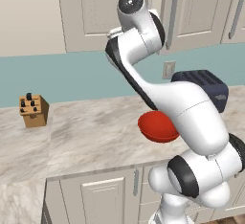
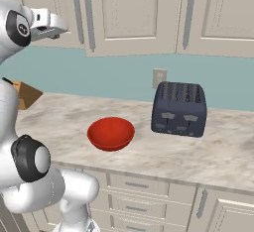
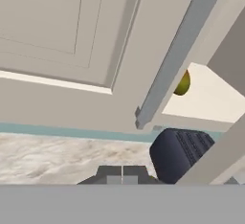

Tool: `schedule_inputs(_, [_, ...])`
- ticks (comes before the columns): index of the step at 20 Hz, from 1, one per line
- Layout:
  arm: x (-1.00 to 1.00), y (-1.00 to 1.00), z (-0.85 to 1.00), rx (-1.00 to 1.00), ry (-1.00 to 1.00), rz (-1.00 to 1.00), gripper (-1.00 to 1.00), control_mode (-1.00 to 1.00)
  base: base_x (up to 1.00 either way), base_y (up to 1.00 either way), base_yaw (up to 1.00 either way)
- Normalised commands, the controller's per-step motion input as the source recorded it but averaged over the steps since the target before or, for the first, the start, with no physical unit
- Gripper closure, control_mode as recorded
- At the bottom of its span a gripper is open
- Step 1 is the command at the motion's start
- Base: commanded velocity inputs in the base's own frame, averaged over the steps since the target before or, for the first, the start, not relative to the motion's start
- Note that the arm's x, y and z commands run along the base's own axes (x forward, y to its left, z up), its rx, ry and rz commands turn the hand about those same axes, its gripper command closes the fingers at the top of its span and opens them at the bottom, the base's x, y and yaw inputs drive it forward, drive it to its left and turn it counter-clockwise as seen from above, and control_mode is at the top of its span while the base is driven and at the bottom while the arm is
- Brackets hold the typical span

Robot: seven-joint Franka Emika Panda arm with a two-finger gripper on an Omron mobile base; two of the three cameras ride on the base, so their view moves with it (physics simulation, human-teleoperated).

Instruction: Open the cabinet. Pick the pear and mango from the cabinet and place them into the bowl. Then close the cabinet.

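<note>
The tool (image 3: 122, 174) sits lowest and closest in the hand view, its two dark tips pressed together and clenched on nothing; just above it hangs the cabinet (image 3: 72, 31), whose left door fills the upper left while its long grey handle (image 3: 172, 55) slants down the middle. To the right of that handle the doors stand slightly apart, and through the gap a pale shelf (image 3: 210, 96) shows with a rounded yellow-green fruit (image 3: 183, 82) resting on it, half hidden by the door edge (whether it is the pear or the mango cannot be told). Below the shelf lies the dark toaster (image 3: 179, 153) on the marbled worktop (image 3: 57, 153).

In the left base view a wooden knife block (image 1: 33, 110) stands far left on the worktop; the red bowl (image 1: 155, 126) lies near the middle, partly behind the arm; the toaster stands just beyond it to the right, apart from it.
</note>
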Motion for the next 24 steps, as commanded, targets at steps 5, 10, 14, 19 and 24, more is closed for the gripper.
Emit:
schedule_inputs(5, [0.24, -0.08, 0.00, -0.10, -0.05, 0.00, 1.00, -1.00, 0.00, 0.00, 0.00])
schedule_inputs(10, [0.22, -0.16, 0.00, -0.10, -0.04, 0.00, 1.00, -1.00, 0.00, 0.00, 0.00])
schedule_inputs(14, [0.13, -0.19, 0.00, -0.10, -0.01, 0.00, 1.00, -1.00, 0.00, 0.00, 0.00])
schedule_inputs(19, [0.00, -0.11, 0.00, -0.11, 0.00, -0.01, 1.00, -1.00, 0.00, 0.00, 0.00])
schedule_inputs(24, [0.00, -0.20, 0.00, -0.10, 0.00, -0.03, 1.00, -1.00, 0.00, 0.00, 0.00])
